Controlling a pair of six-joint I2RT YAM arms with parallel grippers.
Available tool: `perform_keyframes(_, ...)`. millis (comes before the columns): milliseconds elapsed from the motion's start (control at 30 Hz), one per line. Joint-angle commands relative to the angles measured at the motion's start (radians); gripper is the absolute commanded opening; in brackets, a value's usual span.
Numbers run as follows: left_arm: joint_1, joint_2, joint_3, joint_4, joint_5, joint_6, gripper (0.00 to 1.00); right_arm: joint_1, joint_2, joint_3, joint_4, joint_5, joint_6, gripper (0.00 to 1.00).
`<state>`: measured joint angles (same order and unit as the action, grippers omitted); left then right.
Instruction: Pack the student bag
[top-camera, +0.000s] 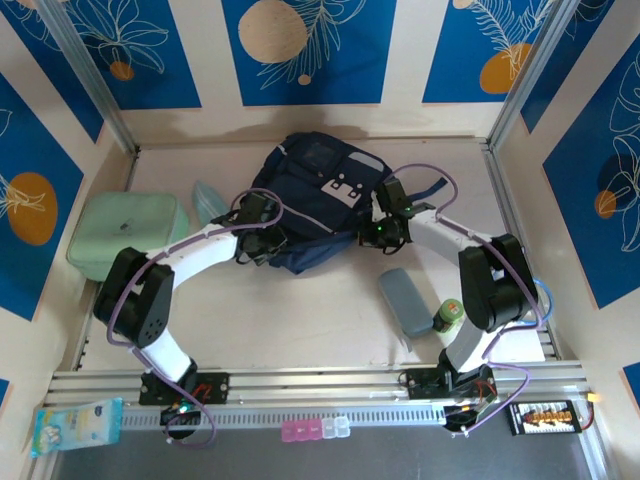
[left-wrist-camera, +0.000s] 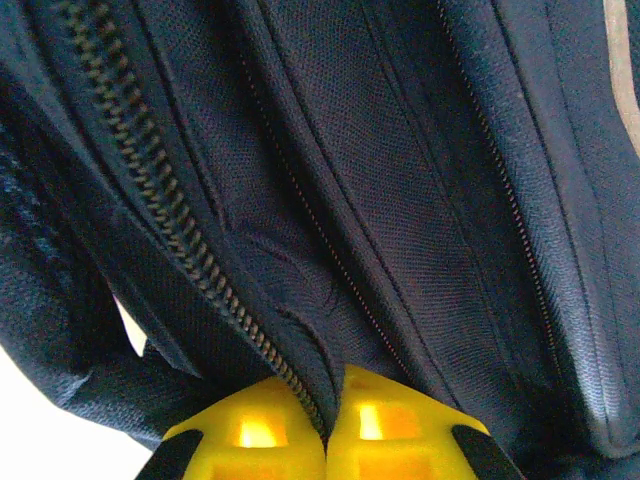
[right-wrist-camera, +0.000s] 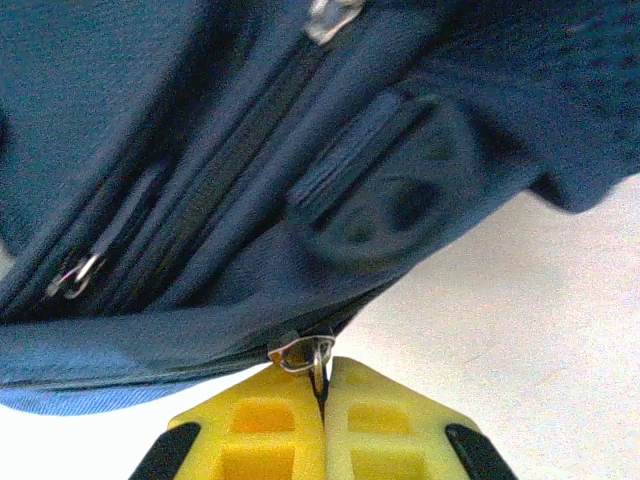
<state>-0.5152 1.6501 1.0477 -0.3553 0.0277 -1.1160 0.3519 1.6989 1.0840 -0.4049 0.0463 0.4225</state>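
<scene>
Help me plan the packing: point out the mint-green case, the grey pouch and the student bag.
mint-green case (top-camera: 122, 235), top view, middle of its lid.
grey pouch (top-camera: 407, 300), top view, middle of its body.
student bag (top-camera: 315, 180), top view, its front panel.

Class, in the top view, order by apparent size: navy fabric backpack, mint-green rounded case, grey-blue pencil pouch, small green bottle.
Largest to smallest: dark navy fabric backpack; mint-green rounded case; grey-blue pencil pouch; small green bottle.
</scene>
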Motion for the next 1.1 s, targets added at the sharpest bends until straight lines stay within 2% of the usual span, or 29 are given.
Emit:
perform_keyframes(0,0.037,-0.017,-0.027,-0.117,-0.039,0.051,0.0,-0.078,0.036,0.065,-0.07,0.191,0.042,0.04)
perform_keyframes(233,0.038,-0.025,-0.018,-0.134,-0.007,0.076,0.0,-0.138,0.096,0.133,-0.094,0.291,0.054,0.11)
perform_keyframes(433,0.037,-0.013,0.015,-0.118,0.067,0.132,0.0,-0.126,0.082,0.14,-0.045,0.319,-0.03,0.2)
perform_keyframes(500,0.034,-0.012,0.021,-0.084,0.099,0.15,0.0,-0.113,0.067,0.126,-0.026,0.301,-0.034,0.21)
perform_keyframes(600,0.025,-0.008,0.037,-0.036,0.149,0.171,0.0,-0.109,0.019,0.079,0.002,0.209,-0.015,0.25)
perform_keyframes(700,0.007,-0.006,0.044,-0.01,0.184,0.193,0.0,-0.112,-0.073,0.0,0.042,0.136,0.015,0.35)
perform_keyframes(767,-0.007,-0.007,0.041,0.001,0.2,0.207,0.04,-0.118,-0.155,-0.059,0.083,0.089,0.032,0.43)
perform_keyframes(867,-0.04,-0.011,0.039,0.0,0.206,0.216,0.04,-0.136,-0.257,-0.12,0.141,-0.01,0.045,0.5)
perform_keyframes(933,-0.069,-0.018,0.047,-0.001,0.2,0.232,0.05,-0.141,-0.292,-0.123,0.143,-0.019,0.059,0.53)
perform_keyframes(1067,-0.133,-0.029,0.088,-0.044,0.16,0.281,0.15,-0.153,-0.289,-0.08,0.109,-0.017,0.086,0.57)
